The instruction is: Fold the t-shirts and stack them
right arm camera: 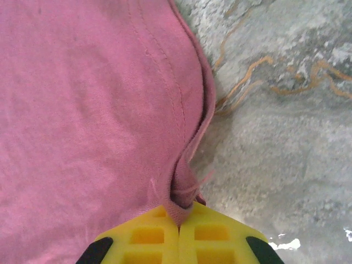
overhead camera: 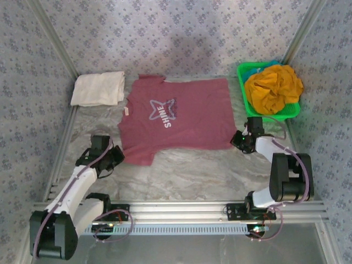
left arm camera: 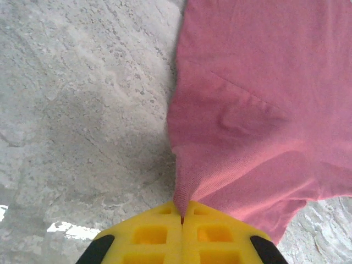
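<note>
Two grippers pinch a maroon t-shirt lying flat on a table.
The left gripper clamps its sleeve at 8 o'clock, the right gripper its hem corner at 4 o'clock. A folded cream t-shirt lies at 10 o'clock; a crumpled mustard t-shirt sits in a green basket at 2 o'clock.

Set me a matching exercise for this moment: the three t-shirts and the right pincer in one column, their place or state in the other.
1. maroon t-shirt
2. cream t-shirt
3. mustard t-shirt
4. right pincer

A. crumpled in the green basket
B. shut on a cloth edge
C. folded, at the far left
D. spread flat in the middle

Pairs: 1-D, 2-C, 3-A, 4-B
</note>
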`<action>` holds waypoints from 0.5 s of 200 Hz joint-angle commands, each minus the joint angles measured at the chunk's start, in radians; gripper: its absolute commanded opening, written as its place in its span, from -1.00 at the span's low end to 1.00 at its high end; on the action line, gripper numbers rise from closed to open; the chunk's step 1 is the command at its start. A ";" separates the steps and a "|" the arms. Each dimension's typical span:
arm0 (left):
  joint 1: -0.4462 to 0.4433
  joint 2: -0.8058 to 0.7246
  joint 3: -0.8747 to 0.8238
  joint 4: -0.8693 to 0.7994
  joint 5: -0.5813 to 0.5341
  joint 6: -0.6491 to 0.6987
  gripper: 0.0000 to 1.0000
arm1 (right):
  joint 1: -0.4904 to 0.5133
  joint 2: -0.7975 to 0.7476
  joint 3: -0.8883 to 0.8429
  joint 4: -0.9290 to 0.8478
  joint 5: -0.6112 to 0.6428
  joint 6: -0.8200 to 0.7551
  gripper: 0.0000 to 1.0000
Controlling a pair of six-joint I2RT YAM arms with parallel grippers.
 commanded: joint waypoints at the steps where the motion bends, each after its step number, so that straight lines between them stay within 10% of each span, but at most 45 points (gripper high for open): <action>1: 0.010 -0.050 -0.023 -0.075 -0.022 -0.021 -1.00 | 0.021 -0.066 -0.042 -0.058 -0.002 0.019 -1.00; 100: 0.007 -0.352 -0.070 -0.207 0.064 -0.132 -1.00 | 0.044 -0.356 -0.117 -0.294 0.027 0.074 -1.00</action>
